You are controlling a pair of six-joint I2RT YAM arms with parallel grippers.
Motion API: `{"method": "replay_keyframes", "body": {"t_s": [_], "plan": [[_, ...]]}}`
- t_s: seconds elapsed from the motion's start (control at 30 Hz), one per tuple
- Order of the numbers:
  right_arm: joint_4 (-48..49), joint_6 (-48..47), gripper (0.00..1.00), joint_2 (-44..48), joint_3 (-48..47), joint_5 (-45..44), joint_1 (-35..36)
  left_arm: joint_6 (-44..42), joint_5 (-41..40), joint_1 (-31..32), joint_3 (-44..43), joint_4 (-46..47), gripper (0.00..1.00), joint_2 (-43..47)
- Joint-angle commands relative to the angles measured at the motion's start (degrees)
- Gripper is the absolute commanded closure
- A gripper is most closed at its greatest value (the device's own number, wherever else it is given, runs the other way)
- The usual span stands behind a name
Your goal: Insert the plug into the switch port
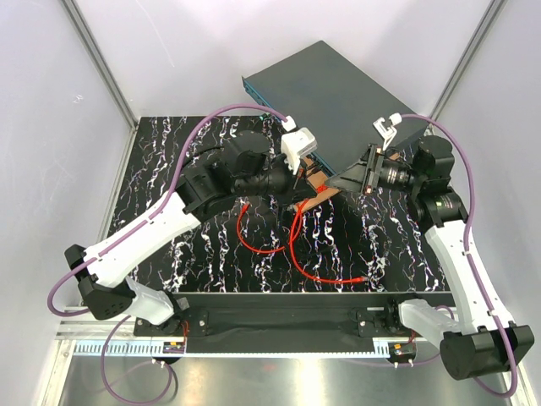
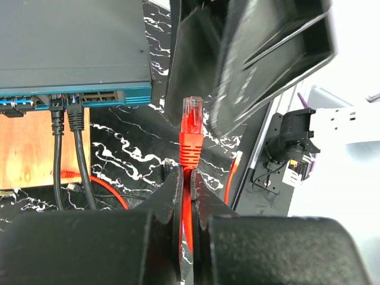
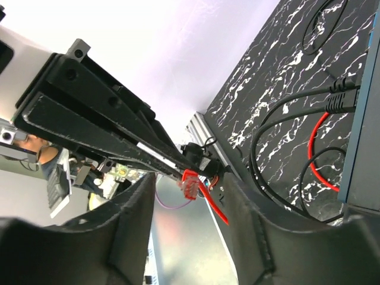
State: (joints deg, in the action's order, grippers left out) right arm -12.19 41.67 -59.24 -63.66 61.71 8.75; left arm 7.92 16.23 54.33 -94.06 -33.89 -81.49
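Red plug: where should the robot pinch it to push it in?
On the plug, pinch the ribbed boot behind the clear tip, coming from the cable side, though the left pincer now holds the cable just behind the boot. That leaves the tip free to enter a switch port.

bright, even, diffuse light comes off the white walls [image 1: 169,59]. the overhead view is sharp throughout, with only soft shadows on the marbled table [image 1: 152,161] and a dull sheen on the metal strip [image 1: 296,381] at the near edge. in the left wrist view the plug [image 2: 192,116] is crisp, but the fingers [image 2: 261,65] of the right gripper [image 2: 200,89] are smeared with blur and the right side washes to white. the right wrist view is blown out at upper left, its own fingers [image 3: 89,243] dark and soft.
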Motion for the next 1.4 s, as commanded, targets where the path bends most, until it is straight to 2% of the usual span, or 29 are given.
{"method": "replay_keyframes", "body": {"t_s": [0.0, 0.03, 0.07, 0.13, 0.17, 0.27, 0.3, 0.43, 0.47, 0.67, 1.37], "plan": [[3.83, 1.66, 0.47, 0.09, -0.06, 0.78, 0.91, 0.95, 1.7, 0.08, -1.03, 4.01, 1.0, 0.72], [3.84, 1.57, 0.48, 0.09, -0.06, 0.78, 0.91, 0.95, 1.79, 0.08, -1.04, 4.09, 1.0, 0.55], [3.92, 1.75, 0.56, 0.09, -0.06, 0.69, 1.0, 0.87, 1.88, 0.08, -1.12, 4.18, 1.0, 0.55], [4.62, 2.36, 0.62, 0.18, 0.46, 0.69, 1.26, 0.95, 1.96, 0.17, -1.21, 4.18, 1.0, 0.37], [4.8, 2.54, 0.7, 0.09, 0.64, 0.78, 1.35, 0.95, 2.14, 0.08, -1.13, 4.27, 1.0, 0.28], [5.51, 3.68, 0.88, 0.27, 1.17, 0.78, 1.35, 0.52, 1.88, 0.17, -0.86, 4.27, 1.0, 0.11], [5.42, 4.12, 1.0, 0.27, 1.26, 0.52, 1.27, 0.17, 1.7, 0.08, -0.69, 4.36, 1.0, 0.11], [5.42, 5.79, 1.0, 0.09, 1.78, -0.36, 1.27, -1.24, 0.04, 0.08, -0.51, 3.57, 0.92, -0.24], [5.42, 6.14, 1.0, 0.09, 1.87, -0.45, 1.35, -1.42, -0.67, 0.17, -0.51, 3.31, 0.87, -0.33], [5.94, 9.21, 1.0, -0.35, 2.4, -1.16, 1.35, -3.17, -3.92, 0.61, -0.25, 2.51, 0.77, -0.77], [4.8, 13.44, 1.0, -1.14, 3.01, -1.68, 0.39, -6.52, -8.23, 0.87, 0.2, -0.56, 0.8, -1.65]]}}
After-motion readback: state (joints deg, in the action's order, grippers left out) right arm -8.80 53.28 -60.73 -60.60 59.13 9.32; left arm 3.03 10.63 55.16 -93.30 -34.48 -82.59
